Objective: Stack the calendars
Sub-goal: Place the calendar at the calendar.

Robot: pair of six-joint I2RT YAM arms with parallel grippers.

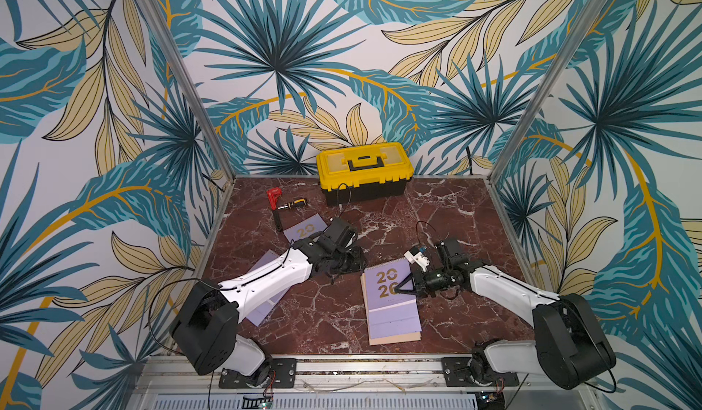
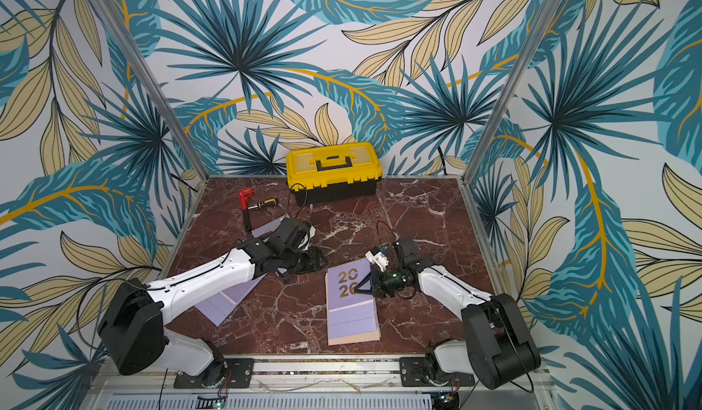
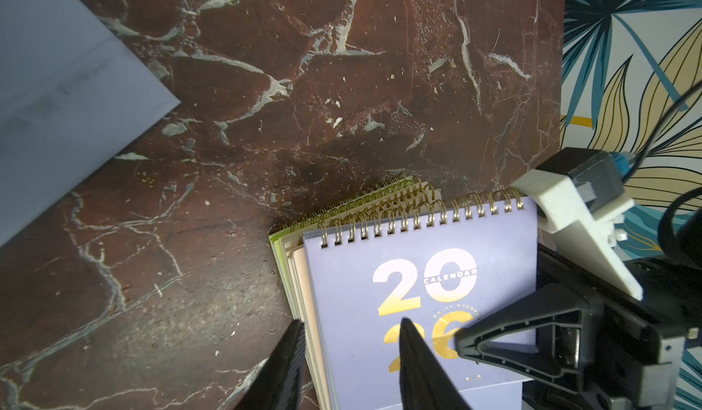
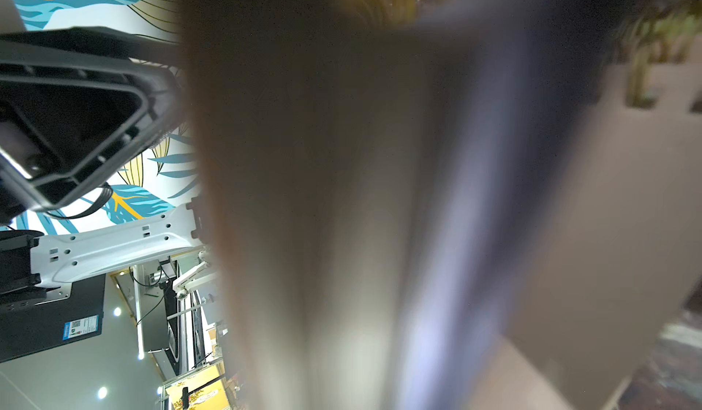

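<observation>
Calendars lie in three spots on the marble table (image 1: 448, 214). Toward 5 o'clock from its middle sits a stack of calendars (image 1: 393, 313), flat, its coils pointing to 12 o'clock. The top lavender calendar (image 3: 342, 286) shows a gold "2026". The edges of a peach calendar (image 3: 300, 279) and a lime green calendar (image 3: 278, 250) peek out beneath it in the left wrist view. The right gripper (image 1: 398, 290) reaches in from 3 o'clock and seems clamped over the stack's right edge, one finger (image 3: 469, 341) lying on the gold digits. Its own wrist camera shows only blurred page edges, so how many calendars it pinches is unclear. The left gripper (image 3: 351, 320) hovers at the stack's left side with its jaws apart and nothing between them but air, one finger past the stack's edge and one above the cover. A second lavender calendar (image 1: 302, 231) lies at 10 o'clock behind the left wrist. A third lavender calendar (image 1: 260, 313) lies at 8 o'clock, partly under the left forearm. A yellow toolbox (image 1: 364, 169) stands at 12 o'clock, with a red tool (image 1: 273, 194) and a screwdriver (image 1: 293, 203) near 11 o'clock.
</observation>
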